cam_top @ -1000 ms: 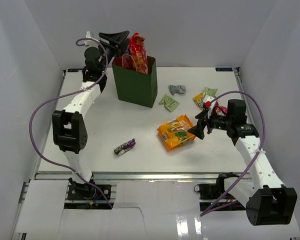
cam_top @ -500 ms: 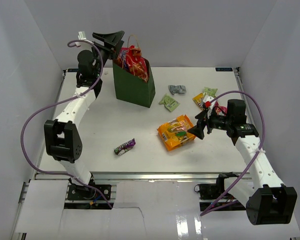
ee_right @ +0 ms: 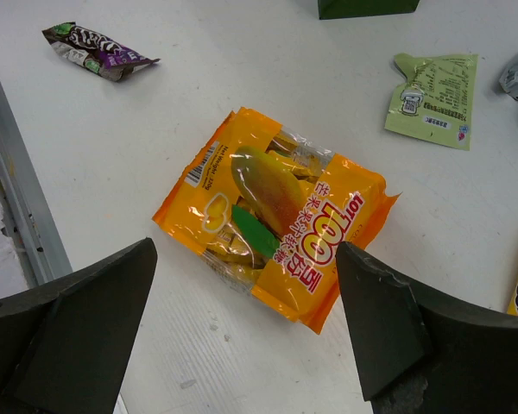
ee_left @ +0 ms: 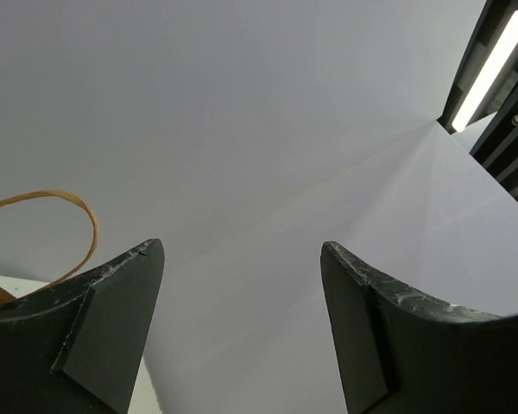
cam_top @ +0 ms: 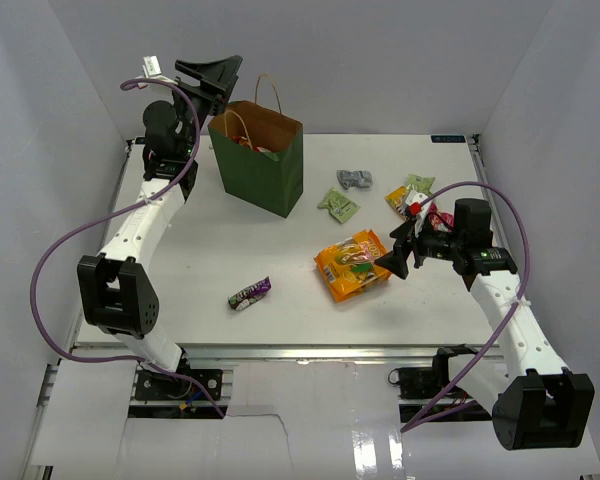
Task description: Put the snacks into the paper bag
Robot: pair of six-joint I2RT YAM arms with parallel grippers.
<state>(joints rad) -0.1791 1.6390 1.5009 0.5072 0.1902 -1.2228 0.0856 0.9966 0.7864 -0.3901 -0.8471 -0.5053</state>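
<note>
The dark green paper bag (cam_top: pixel 261 172) stands upright at the back left, with a bit of a red packet (cam_top: pixel 243 141) showing inside. My left gripper (cam_top: pixel 212 74) is open and empty, up beside the bag's left rim; its wrist view shows wall and a tan handle (ee_left: pixel 69 203). My right gripper (cam_top: pixel 396 257) is open and empty just above the orange bag (cam_top: pixel 352 265), which lies flat between its fingers in the right wrist view (ee_right: pixel 276 216). The purple bar (cam_top: pixel 249 293) lies front left. Grey (cam_top: pixel 354 179), light-green (cam_top: pixel 338 205), yellow (cam_top: pixel 397 199) and pink (cam_top: pixel 438 217) wrappers lie at the right.
A second light-green wrapper (cam_top: pixel 418 184) lies near the yellow one. In the right wrist view the purple bar (ee_right: pixel 95 47), a light-green wrapper (ee_right: pixel 432 86) and the bag's bottom corner (ee_right: pixel 367 7) show. The table's metal front rail (ee_right: pixel 26 216) runs at the left.
The red packet that stood high in the bag's mouth has dropped inside. My left gripper has let it go and drawn back to the left. The right arm has not moved.
</note>
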